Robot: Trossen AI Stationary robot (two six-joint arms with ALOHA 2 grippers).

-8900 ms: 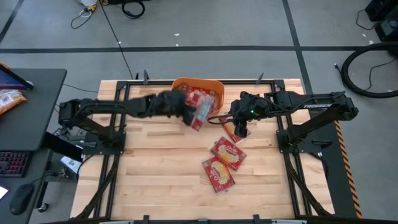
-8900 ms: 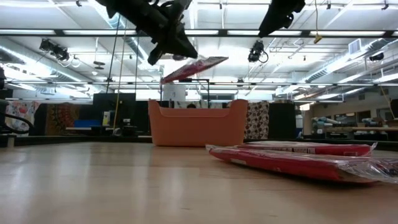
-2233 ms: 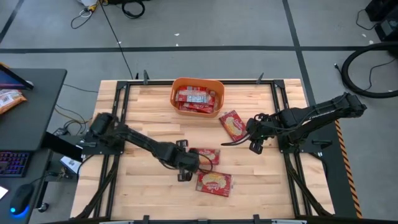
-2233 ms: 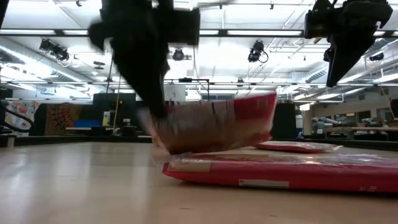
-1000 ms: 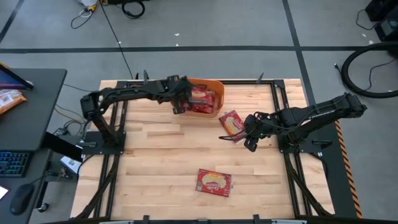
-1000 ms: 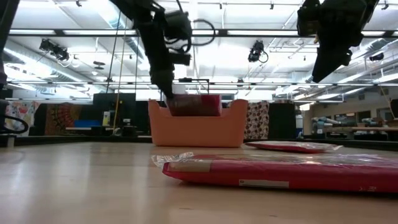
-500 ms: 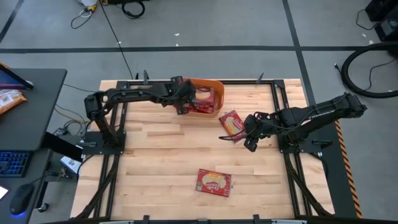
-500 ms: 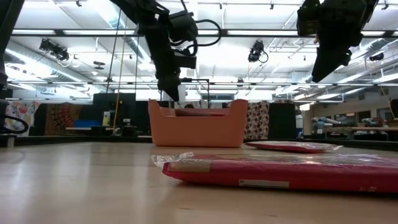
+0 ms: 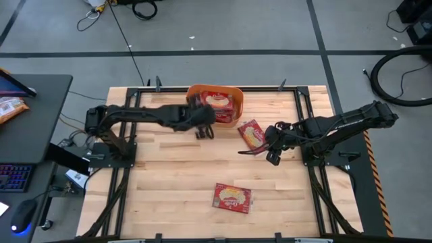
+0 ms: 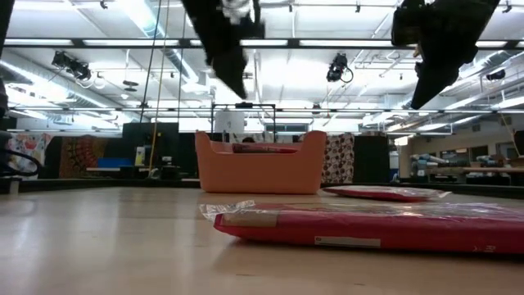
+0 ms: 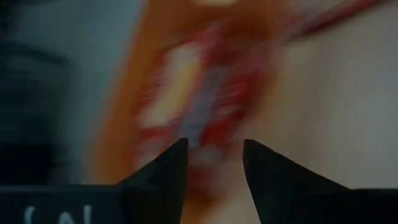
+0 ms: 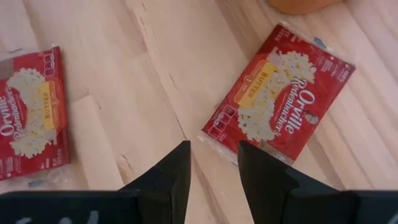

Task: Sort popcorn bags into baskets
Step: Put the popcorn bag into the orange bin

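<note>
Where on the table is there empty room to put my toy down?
The near left of the table is bare wood, left of the lone packet. So is the far right corner, past the basket. It is crowded mid-table, where the left pincer, the right pincer and another packet sit.

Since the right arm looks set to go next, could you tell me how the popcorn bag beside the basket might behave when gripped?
The popcorn bag lies flat and thin, so it probably flexes rather than stays stiff. Its glossy wrapper may slip between the right gripper fingers. It won't roll.
</note>
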